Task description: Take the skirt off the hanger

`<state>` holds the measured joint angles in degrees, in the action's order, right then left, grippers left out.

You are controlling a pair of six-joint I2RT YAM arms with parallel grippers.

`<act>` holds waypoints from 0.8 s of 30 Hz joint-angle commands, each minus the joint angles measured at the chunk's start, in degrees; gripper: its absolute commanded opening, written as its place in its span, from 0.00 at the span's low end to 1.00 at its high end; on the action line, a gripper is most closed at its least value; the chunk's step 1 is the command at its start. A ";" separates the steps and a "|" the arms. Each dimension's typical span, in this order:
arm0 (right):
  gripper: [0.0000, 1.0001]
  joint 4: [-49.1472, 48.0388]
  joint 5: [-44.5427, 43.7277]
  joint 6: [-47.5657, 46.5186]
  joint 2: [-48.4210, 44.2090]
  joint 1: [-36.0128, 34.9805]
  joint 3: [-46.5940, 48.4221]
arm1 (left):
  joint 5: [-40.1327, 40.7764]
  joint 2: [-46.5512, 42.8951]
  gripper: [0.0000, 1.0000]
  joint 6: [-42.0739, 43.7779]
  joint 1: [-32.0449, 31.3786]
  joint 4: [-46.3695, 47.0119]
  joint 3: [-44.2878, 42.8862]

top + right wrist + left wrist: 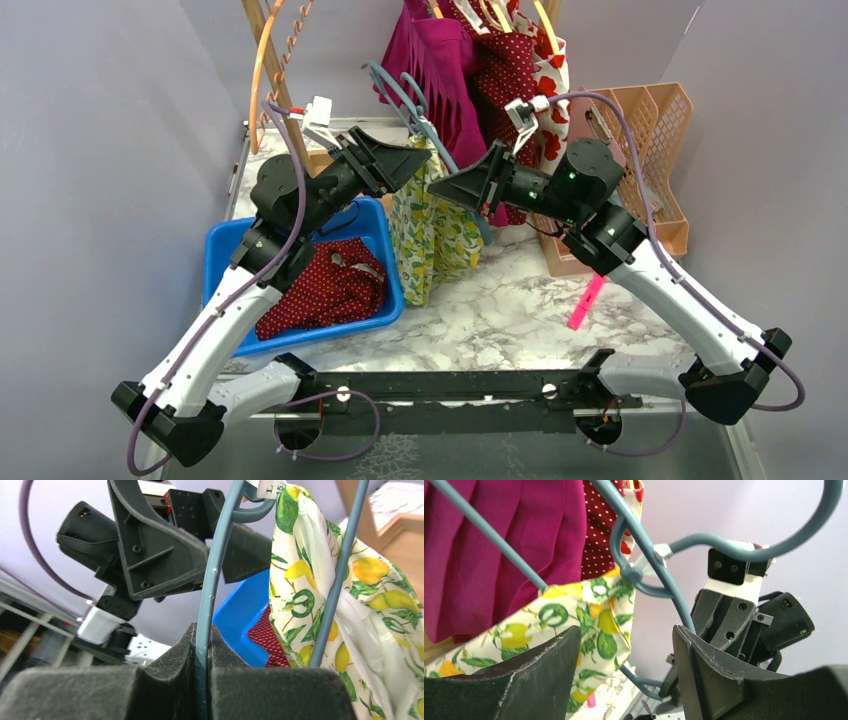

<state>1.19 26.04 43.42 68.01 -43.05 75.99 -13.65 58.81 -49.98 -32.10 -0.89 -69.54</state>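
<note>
Your right gripper [202,642] clamps the teal wire hanger [212,585]; your left gripper [624,635] gapes beside the lemon-print cloth skirt [549,615], arms outstretched.

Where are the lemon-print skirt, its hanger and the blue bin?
lemon-print skirt [432,235], top external view, middle of the hanging fabric
hanger [206,605], right wrist view, curved wire just above the closed jaws
blue bin [330,330], top external view, near rim
</note>
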 commanded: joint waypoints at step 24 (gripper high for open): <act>0.01 -4.33 -5.29 -14.63 7.13 -1.69 2.51 | -2.87 8.42 0.31 -12.68 -2.73 13.98 -1.55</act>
<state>1.83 21.71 28.56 74.70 -43.51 78.63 -16.03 65.47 -61.54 -34.26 8.67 -69.84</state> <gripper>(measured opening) 0.090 0.366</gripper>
